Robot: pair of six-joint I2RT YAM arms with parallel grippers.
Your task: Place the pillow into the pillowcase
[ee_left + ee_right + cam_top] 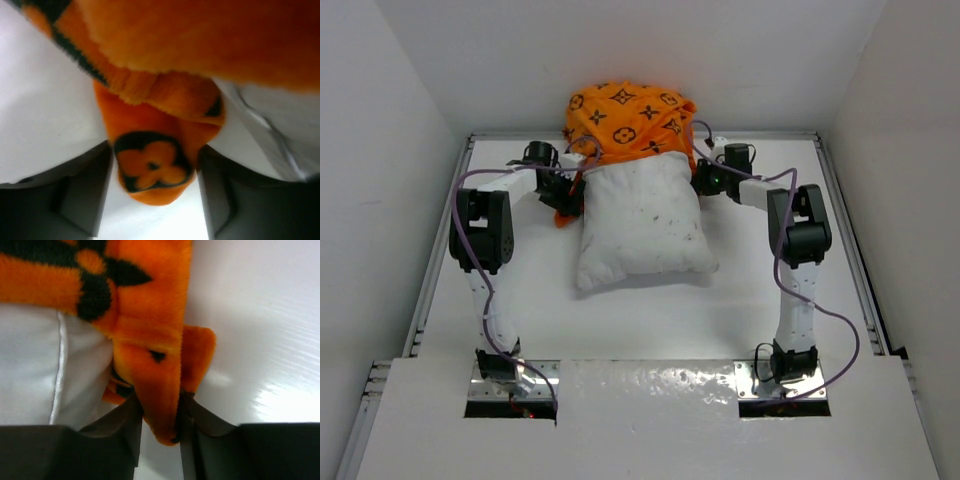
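Note:
The white pillow (640, 225) lies mid-table, with its far end inside the orange patterned pillowcase (630, 115), which is bunched over that end. My left gripper (570, 195) is at the left side of the pillowcase's mouth. In the left wrist view its jaws (155, 195) stand wide, with an orange flap (152, 167) hanging between them and not squeezed. My right gripper (705, 178) is at the right side of the mouth. In the right wrist view it (160, 420) is shut on a fold of the pillowcase's edge (155, 385), beside the pillow (50, 365).
White walls close in the table (520, 310) at the back and on both sides. Raised rails (430, 280) run along its left and right edges. Purple cables loop from both arms.

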